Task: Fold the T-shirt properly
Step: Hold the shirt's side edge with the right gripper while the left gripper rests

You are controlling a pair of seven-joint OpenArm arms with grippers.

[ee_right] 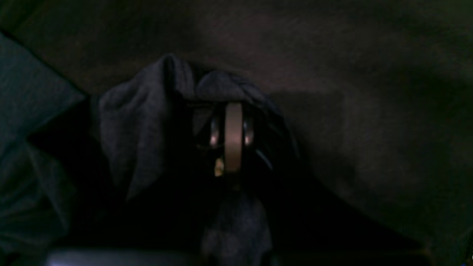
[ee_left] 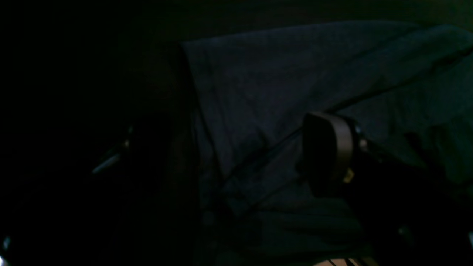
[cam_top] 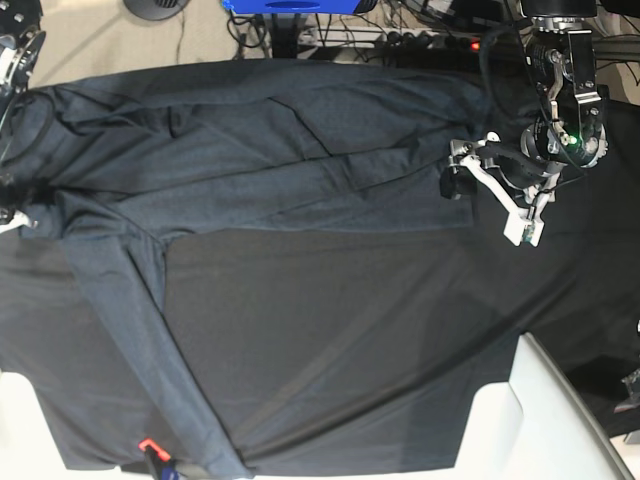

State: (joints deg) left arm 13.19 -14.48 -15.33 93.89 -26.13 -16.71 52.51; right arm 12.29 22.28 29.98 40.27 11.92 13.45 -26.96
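The dark charcoal T-shirt (cam_top: 260, 140) lies spread across the far half of the table, with one long strip (cam_top: 150, 350) trailing toward the near edge. My left gripper (cam_top: 490, 205) hovers open at the shirt's right edge. In the left wrist view, one finger (ee_left: 329, 147) shows over the folded cloth (ee_left: 281, 85) and the other is lost in the dark. My right gripper (ee_right: 233, 107) is shut on a bunched fold of the T-shirt (ee_right: 140, 122) at the shirt's far left end. It sits mostly off frame in the base view.
A smoother black table cloth (cam_top: 350, 330) covers the table under the shirt. White panels (cam_top: 545, 420) stand at the near right corner. A small orange clip (cam_top: 148, 444) sits at the near edge. Cables and a blue object (cam_top: 290, 5) lie beyond the far edge.
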